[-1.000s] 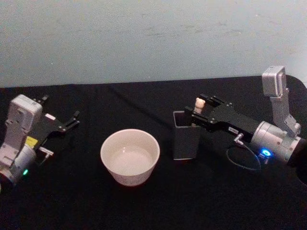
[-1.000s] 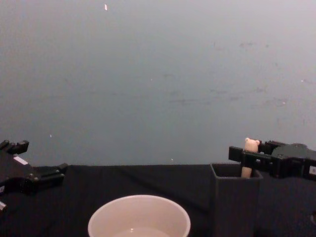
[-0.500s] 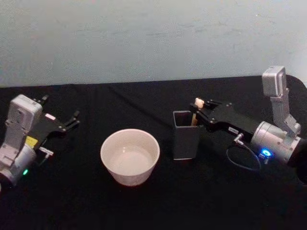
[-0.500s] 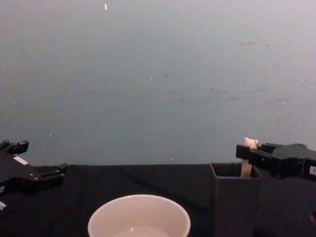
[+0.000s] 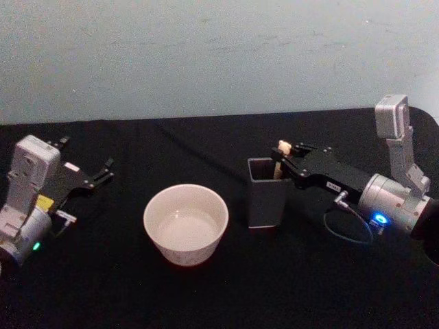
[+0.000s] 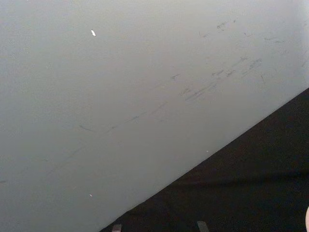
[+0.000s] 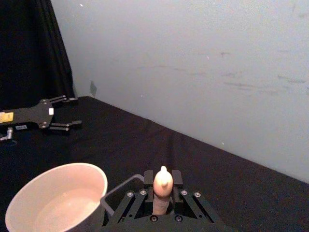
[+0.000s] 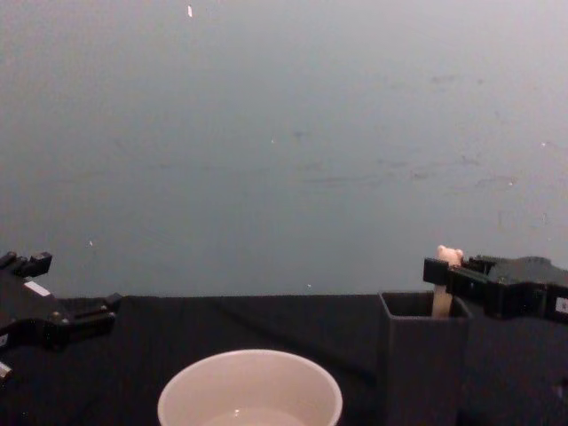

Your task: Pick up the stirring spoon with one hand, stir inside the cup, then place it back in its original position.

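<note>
The stirring spoon is stood upright in the dark grey holder, right of centre on the black table, with only the top of its peach handle and the little bear head raised above the rim; the metal bowl is hidden inside. The right tool is brought in from the right at rim height, and in the right wrist view its two flat fingers are seen pressed close against either side of the handle, so the spoon is judged to be pinched just under the bear head. The left tool is parked at the far left of the table with its fingers spread and nothing between them. The cream cup is set left of the holder, apart from it. The spoon is judged to be light and stiff, with a smooth, narrow handle that could be twisted or let slip in a flat grip, so a hold low on the exposed handle is favoured, not on the rounded head. The thin-walled holder is also expected to be tipped easily if the spoon is dragged sideways against it.
</note>
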Robot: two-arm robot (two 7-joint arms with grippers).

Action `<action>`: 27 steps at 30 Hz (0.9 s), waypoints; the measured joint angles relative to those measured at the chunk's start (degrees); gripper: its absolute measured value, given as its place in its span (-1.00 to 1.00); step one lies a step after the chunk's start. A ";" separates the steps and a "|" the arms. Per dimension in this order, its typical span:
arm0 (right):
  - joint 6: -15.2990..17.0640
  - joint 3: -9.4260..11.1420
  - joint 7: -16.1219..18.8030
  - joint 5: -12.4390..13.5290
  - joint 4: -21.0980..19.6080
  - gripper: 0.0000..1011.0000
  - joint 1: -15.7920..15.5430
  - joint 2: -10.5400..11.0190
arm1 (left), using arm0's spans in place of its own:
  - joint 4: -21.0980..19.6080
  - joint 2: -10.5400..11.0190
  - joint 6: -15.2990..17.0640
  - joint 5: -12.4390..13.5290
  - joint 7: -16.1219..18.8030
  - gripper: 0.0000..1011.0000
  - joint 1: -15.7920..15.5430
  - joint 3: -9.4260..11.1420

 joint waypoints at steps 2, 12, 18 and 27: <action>-0.50 0.01 0.06 -0.15 -0.53 -0.58 -0.16 0.03 | 0.00 0.00 0.00 0.00 0.00 0.98 -0.01 0.00; -3.83 1.22 -0.24 -1.33 -4.67 -0.58 -1.44 0.69 | 0.00 0.00 0.00 0.00 0.00 0.98 -0.01 0.00; -5.37 2.45 -0.10 -1.15 -7.41 -0.58 -2.16 1.10 | 0.00 0.00 0.00 0.00 0.00 0.98 0.00 0.00; -7.55 4.31 0.20 -0.11 -9.90 -0.58 -2.37 1.08 | 0.00 0.00 0.00 0.00 0.00 0.98 0.00 0.00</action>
